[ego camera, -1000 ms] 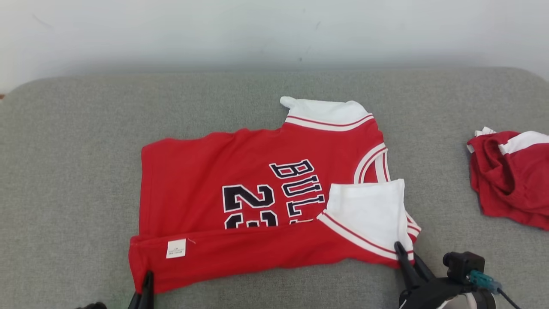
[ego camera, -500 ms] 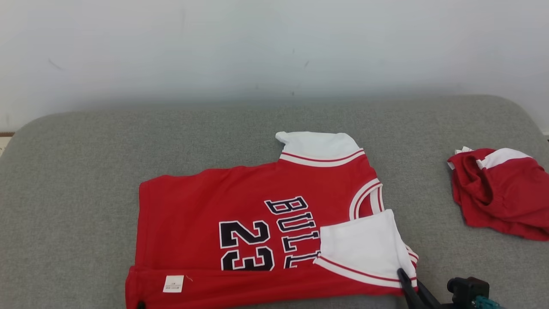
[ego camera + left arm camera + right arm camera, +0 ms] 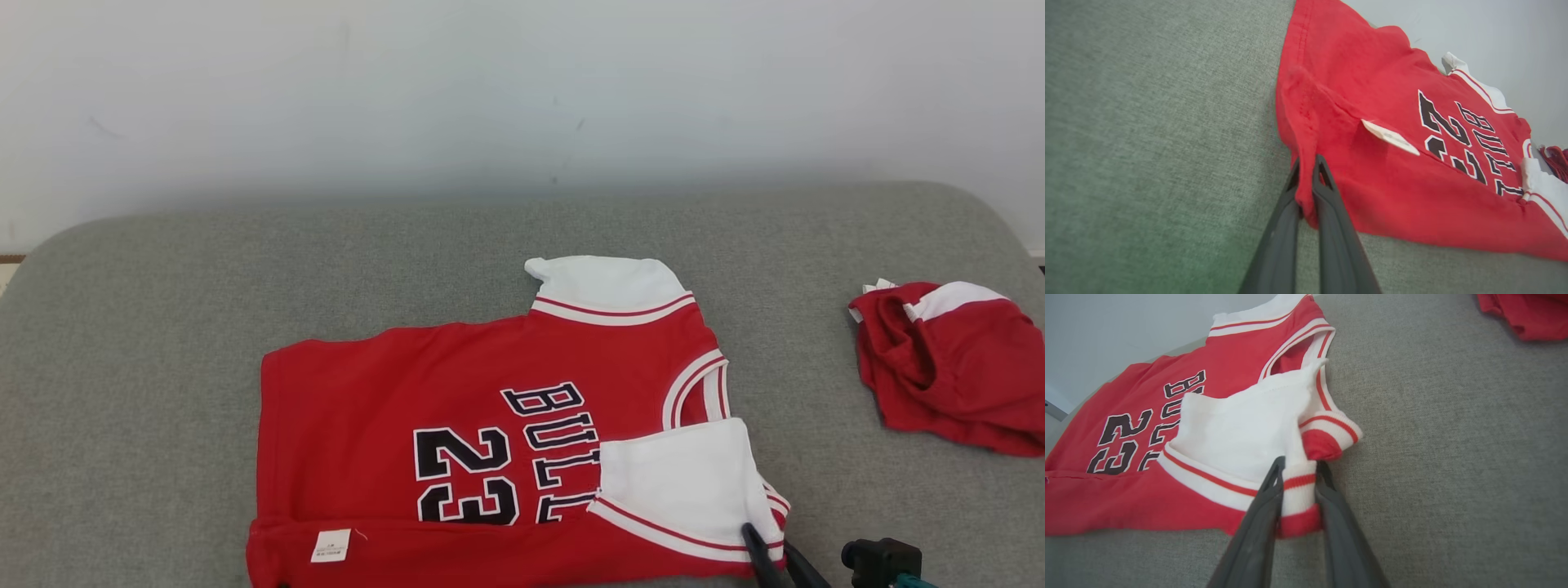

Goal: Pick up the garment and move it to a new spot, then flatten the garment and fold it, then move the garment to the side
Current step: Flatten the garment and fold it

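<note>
Pinched the jersey with left gripper and right gripper; risked skewing the fold through uneven pulling.

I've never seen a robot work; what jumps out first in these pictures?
A bright red jersey with a black 23 lies spread on the grey cushion. The left gripper pinches its hem corner and the right gripper its white sleeve. A second red garment sits crumpled at the right.
</note>
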`<state>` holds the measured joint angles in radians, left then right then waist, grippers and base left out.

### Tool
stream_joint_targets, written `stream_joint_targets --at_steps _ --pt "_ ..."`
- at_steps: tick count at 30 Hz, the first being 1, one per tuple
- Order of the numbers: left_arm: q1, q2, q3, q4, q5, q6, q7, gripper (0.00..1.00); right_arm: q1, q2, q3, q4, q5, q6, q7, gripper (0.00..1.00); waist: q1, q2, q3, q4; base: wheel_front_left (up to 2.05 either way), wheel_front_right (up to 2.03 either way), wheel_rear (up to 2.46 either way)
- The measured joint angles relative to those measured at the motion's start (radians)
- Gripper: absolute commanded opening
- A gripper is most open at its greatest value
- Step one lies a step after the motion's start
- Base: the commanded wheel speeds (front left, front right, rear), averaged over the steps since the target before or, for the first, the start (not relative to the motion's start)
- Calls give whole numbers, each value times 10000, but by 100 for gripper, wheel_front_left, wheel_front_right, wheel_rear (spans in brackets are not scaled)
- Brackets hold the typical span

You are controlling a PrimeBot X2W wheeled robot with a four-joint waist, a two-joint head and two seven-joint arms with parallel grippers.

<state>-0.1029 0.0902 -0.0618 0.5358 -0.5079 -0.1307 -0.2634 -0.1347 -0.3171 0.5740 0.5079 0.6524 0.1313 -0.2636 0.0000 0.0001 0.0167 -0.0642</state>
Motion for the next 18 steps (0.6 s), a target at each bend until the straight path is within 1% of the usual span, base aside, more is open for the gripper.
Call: stream_joint_targets --at_steps 1,2,3,4,5,6,7,8,10,13,16,18 --pt "-12 -4 -128 4 -92 0 0 0 -5 17 25 0 -2 0 -2 45 0 0 23 7 0 0 0" --pt "-32 -13 -242 33 -171 0 0 0 -17 40 44 2 -2 0 -2 61 -1 0 58 14 0 0 0" --pt "-50 -12 -332 52 -207 0 0 0 -47 50 54 4 -4 0 -2 79 0 0 97 22 0 0 0" --pt "-75 -4 -376 50 -213 0 0 0 -93 52 65 8 -10 0 0 93 0 0 141 31 0 0 0" --pt "-119 4 -399 48 -236 0 0 7 -154 50 59 13 -13 0 -2 100 0 0 185 44 0 0 0" --pt "-172 12 -414 56 -245 0 0 31 -198 50 44 17 -19 0 -2 100 0 0 222 59 0 0 0" --pt "-209 12 -395 58 -244 0 0 80 -213 52 21 44 -50 0 -2 100 1 0 254 77 0 0 0" --pt "-218 13 -316 75 -203 0 0 100 -209 50 -42 96 -104 0 0 100 0 0 284 94 0 0 0" --pt "-212 40 -107 113 -58 0 0 100 -214 46 -339 151 -267 0 0 100 0 1 320 128 0 0 0" --pt "-203 58 399 67 483 0 0 100 -213 36 -1179 73 -694 0 -2 100 0 0 313 165 0 0 0" --pt "-174 19 1139 -182 1204 36 0 100 -188 2 -2092 -144 -1831 0 -2 100 0 0 277 197 0 0 0" --pt "-138 -42 1419 -497 1806 100 0 100 -157 217 -2819 -430 -2414 0 -4 100 0 0 274 203 0 0 0"
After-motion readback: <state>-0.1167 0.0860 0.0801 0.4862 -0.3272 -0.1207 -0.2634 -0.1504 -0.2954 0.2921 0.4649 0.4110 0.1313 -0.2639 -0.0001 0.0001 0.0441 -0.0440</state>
